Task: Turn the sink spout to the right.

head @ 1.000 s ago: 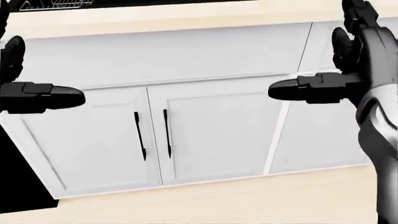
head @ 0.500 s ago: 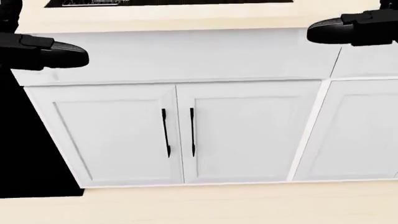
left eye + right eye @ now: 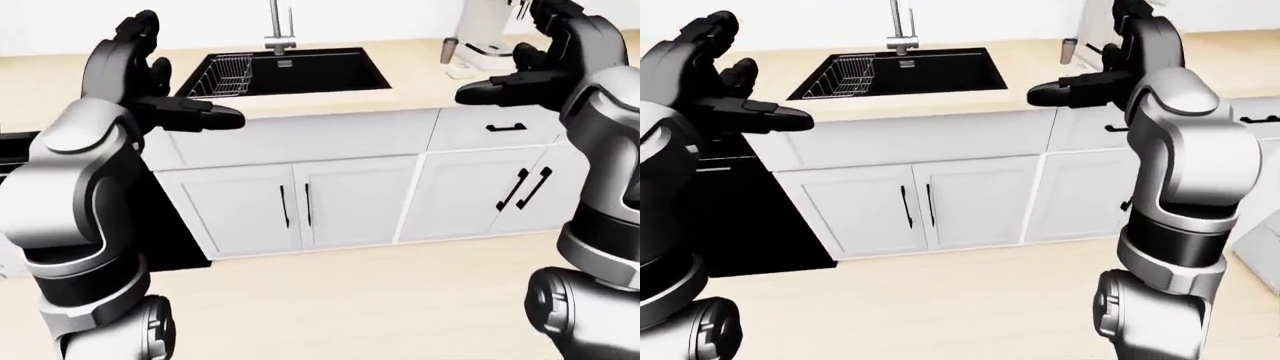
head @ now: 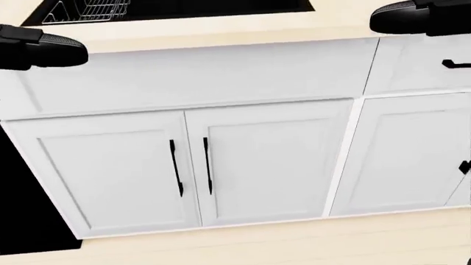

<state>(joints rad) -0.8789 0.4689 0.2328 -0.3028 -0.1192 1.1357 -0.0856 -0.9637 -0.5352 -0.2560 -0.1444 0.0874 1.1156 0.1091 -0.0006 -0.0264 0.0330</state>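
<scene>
The sink spout point(image 3: 275, 25) is a slim metal faucet standing upright at the top edge of the black sink point(image 3: 330, 73) in the left-eye view; it also shows in the right-eye view point(image 3: 900, 26). Which way its spout points is hard to tell. My left hand point(image 3: 195, 112) is open and empty, held out below and left of the sink. My right hand point(image 3: 500, 86) is open and empty, to the right of the sink over the counter edge. Both hands are well short of the spout. The head view shows only the fingertips point(image 4: 55, 49) and the sink's lower edge.
A wire dish rack point(image 3: 230, 73) sits in the sink's left part. A coffee machine point(image 3: 487, 30) and a cup point(image 3: 449, 51) stand on the counter at the right. White cabinet doors point(image 4: 258, 165) lie below. A black appliance point(image 3: 180, 232) stands at the left.
The whole head view has shifted: the camera moved, so the cabinets slid left and the sink's edge with the rack came into the top. Both hands stay open and raised.
</scene>
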